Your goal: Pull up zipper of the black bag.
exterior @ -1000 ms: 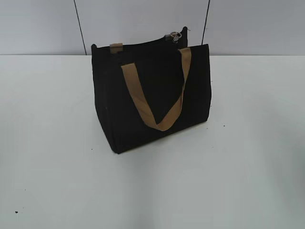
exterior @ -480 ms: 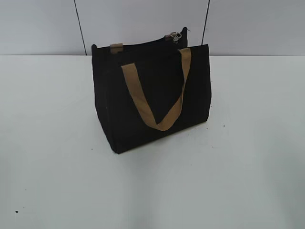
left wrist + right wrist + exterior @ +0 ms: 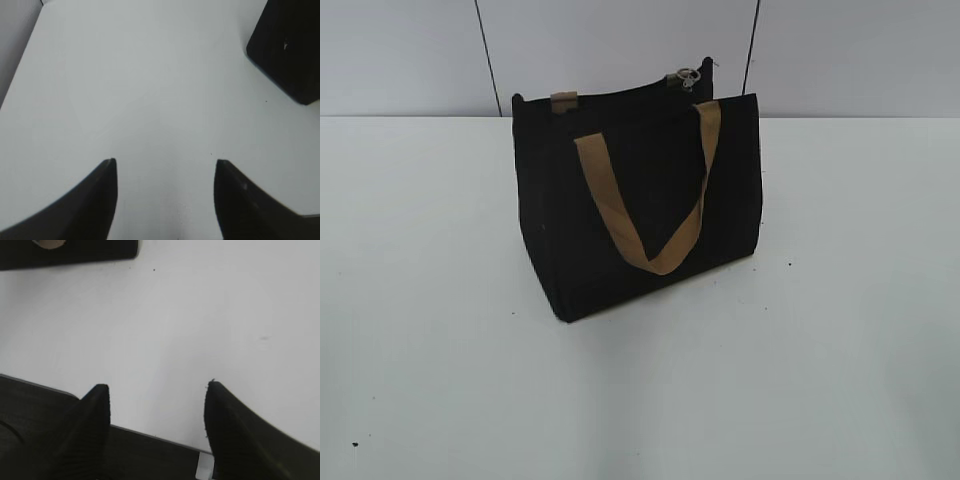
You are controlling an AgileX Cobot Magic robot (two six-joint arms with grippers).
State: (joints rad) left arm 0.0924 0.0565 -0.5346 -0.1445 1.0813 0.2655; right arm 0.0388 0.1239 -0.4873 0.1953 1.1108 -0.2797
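so the black bag (image 3: 638, 205) is standing upright about mid-table, a bit toward the back, and neither arm shows up in the exterior view at all. the zipper (image 3: 620, 96) runs along the top edge, left to right as that camera sees it, and its silver ring pull (image 3: 688, 75) is parked at the right-hand end near the back corner. your left gripper (image 3: 165, 170) has its fingers spread wide with nothing between them, just bare table (image 3: 140, 90), and the bag's lower corner (image 3: 287, 47) sits off to its upper right, well apart. your right gripper (image 3: 156, 390) is spread apart and empty too, with a dark strip at the top of its view (could be the bag's base, honestly can't tell). since the pull is at the right end, i'd guess the right arm has the shorter trip to it, and the slide would then run leftward along the top edge, with the left arm free to steady the far end.
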